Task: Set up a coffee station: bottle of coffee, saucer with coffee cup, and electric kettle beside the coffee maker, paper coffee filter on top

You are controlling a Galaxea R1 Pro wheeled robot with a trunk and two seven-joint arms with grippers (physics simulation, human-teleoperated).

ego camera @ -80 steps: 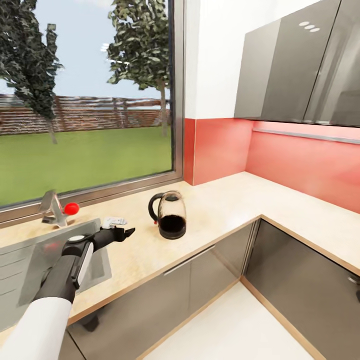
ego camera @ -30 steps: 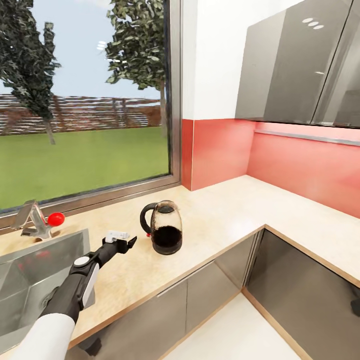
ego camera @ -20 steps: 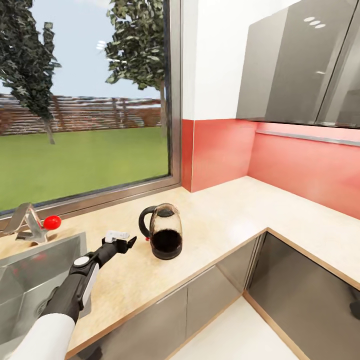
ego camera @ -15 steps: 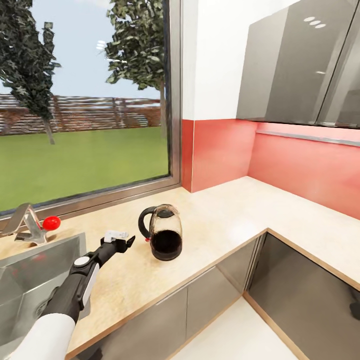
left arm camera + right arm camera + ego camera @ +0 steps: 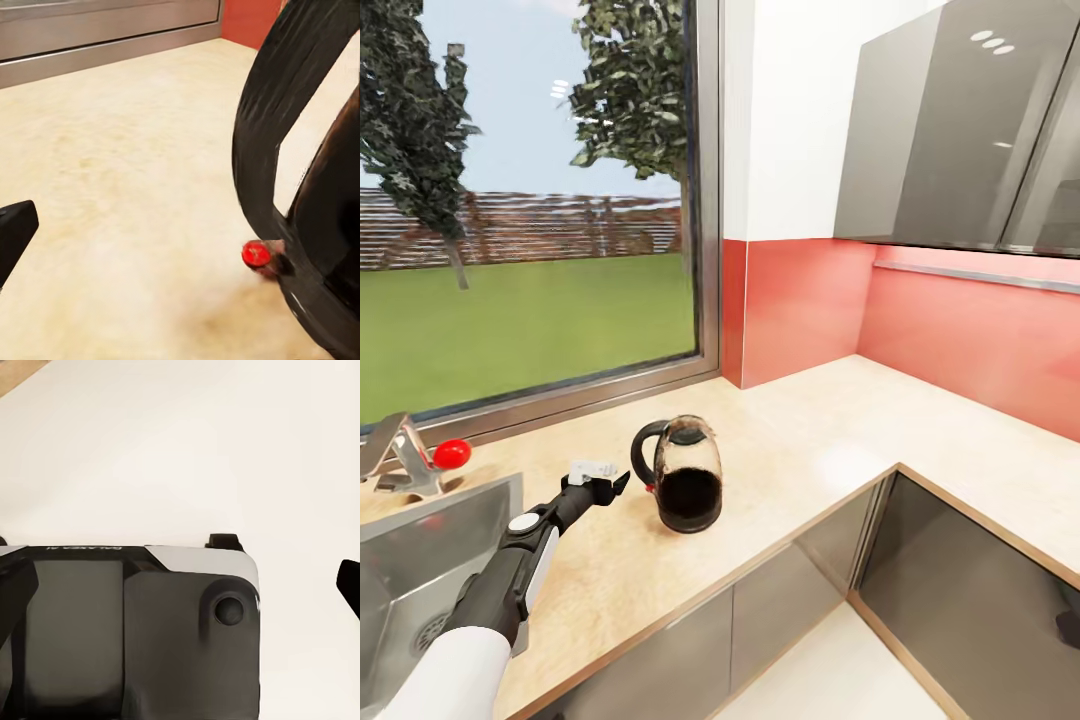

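Reaching forward over the beige countertop [image 5: 810,450], the robot's left gripper [image 5: 603,486] hovers beside the electric kettle [image 5: 682,474], jaws spread and holding nothing. The right gripper's jaw state cannot be told. The kettle stands upright near the counter's front edge, its black loop handle [image 5: 281,112] facing the gripper, a small red switch [image 5: 256,255] at the handle's foot. Glass-bodied, it probably handles as rigid, slippery and breakable, so the handle looks the safest hold. Farther left lie a steel sink [image 5: 415,560] and faucet [image 5: 400,462]; beyond, a window [image 5: 530,200].
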